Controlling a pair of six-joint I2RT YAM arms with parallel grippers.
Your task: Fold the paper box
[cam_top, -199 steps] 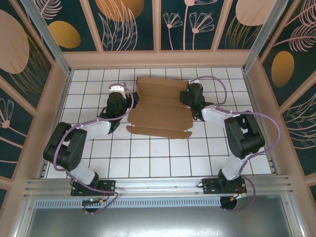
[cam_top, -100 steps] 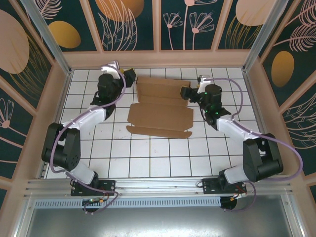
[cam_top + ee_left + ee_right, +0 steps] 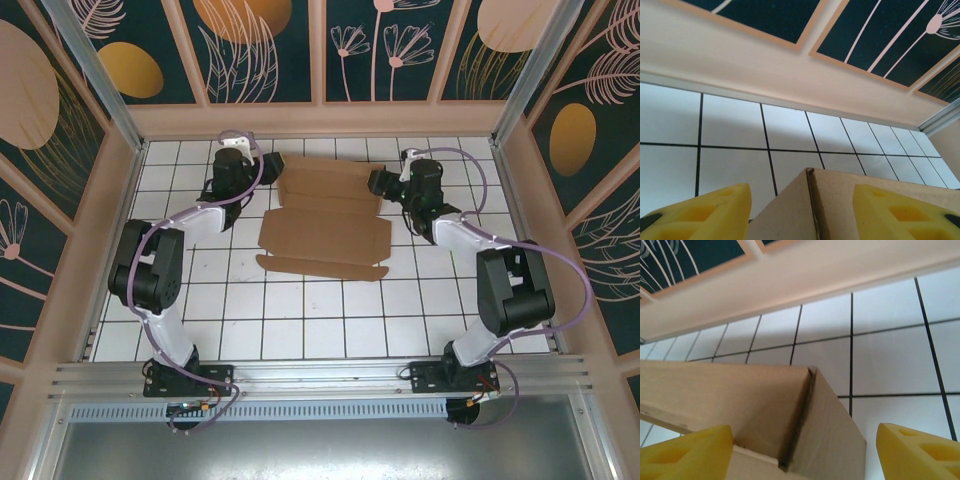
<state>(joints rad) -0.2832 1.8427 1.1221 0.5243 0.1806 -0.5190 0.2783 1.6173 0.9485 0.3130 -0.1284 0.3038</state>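
The paper box is a brown cardboard sheet, partly folded, in the middle of the tiled floor. Its back panel and side flaps stand up. My left gripper sits at the box's back left corner. In the left wrist view its yellow fingers stand apart on either side of that raised cardboard corner, open. My right gripper is at the back right corner. Its yellow fingers are spread wide, open, with the upright corner between them and a gap on the right.
The back wall of the enclosure runs close behind both grippers. Side walls bound the white tiled floor. The near half of the floor lies between the box's front flap and the arm bases.
My left gripper has moved from the box's left edge back to its rear left corner. The right arm has shifted its elbow while its gripper stayed at the rear right corner.
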